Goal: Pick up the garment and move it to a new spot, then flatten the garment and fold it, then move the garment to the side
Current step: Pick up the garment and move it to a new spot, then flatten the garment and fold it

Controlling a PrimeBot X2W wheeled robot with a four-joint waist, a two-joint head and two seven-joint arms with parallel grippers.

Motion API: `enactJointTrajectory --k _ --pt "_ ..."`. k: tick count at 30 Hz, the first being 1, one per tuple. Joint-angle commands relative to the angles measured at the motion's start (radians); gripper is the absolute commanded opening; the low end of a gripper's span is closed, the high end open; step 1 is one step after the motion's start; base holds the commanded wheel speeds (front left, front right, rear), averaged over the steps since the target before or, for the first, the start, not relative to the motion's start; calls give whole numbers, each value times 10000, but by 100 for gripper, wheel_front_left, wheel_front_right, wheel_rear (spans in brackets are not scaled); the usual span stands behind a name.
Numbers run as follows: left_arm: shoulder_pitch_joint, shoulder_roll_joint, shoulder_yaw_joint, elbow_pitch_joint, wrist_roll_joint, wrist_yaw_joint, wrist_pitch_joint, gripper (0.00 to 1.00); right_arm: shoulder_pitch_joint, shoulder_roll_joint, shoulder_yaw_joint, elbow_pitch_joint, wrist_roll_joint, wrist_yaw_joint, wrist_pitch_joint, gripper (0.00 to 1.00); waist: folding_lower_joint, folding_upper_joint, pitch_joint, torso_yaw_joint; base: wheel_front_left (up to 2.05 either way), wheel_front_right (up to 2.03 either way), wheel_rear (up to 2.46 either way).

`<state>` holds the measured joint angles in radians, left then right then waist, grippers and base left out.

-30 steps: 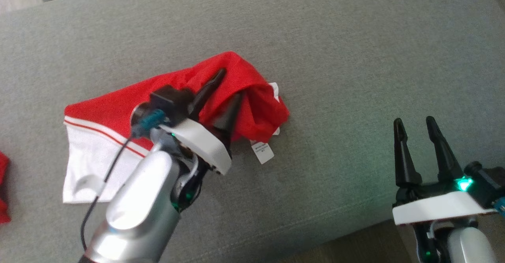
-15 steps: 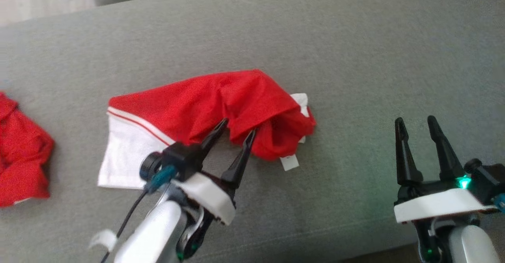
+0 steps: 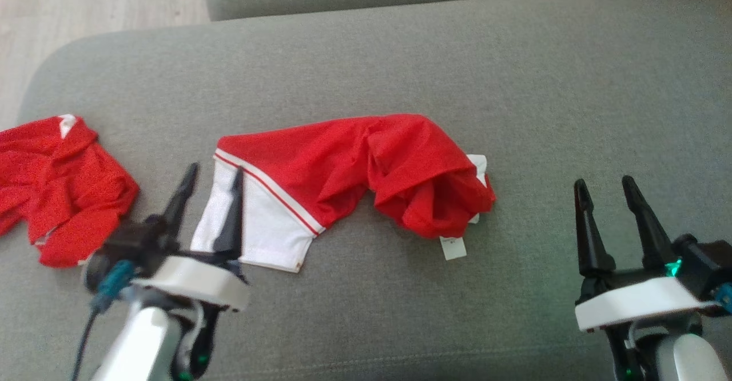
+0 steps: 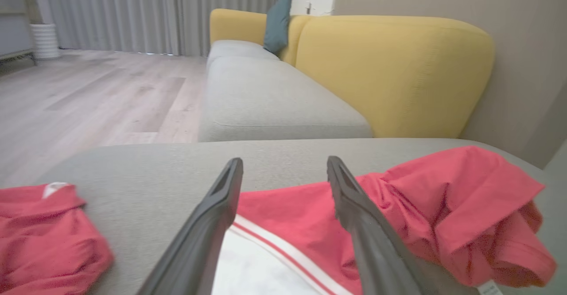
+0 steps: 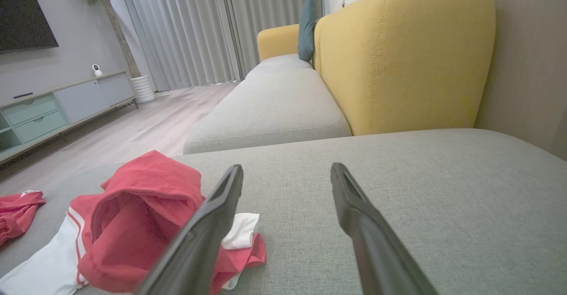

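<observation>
I saw the garment [image 3: 354,169] lying crumpled on the grey sofa [image 3: 514,83], its white end to the left. My left gripper [image 3: 215,170] had its fingers spread wide and empty at that white end. My right gripper [image 3: 604,182], equally wide and empty, sat well apart to the right.
</observation>
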<state>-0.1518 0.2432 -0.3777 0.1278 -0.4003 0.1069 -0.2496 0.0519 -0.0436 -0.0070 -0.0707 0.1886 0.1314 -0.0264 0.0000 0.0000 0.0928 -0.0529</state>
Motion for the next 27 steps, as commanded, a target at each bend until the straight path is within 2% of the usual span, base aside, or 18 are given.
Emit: enactJointTrajectory --k 1,8,27 --pt "-178 344 619 -428 -88 46 -115 100 -91 -66 202 -422 -91 -7 44 100 0 0 -152 156 0 0 0" --pt "673 734 1194 -817 -286 53 -120 100 304 -66 85 -482 -57 -7 236 100 0 0 -592 356 0 0 0" --pt "1305 800 870 -960 -119 330 43 100 994 -66 -14 -805 -77 -7 614 100 0 0 -1006 464 0 0 0"
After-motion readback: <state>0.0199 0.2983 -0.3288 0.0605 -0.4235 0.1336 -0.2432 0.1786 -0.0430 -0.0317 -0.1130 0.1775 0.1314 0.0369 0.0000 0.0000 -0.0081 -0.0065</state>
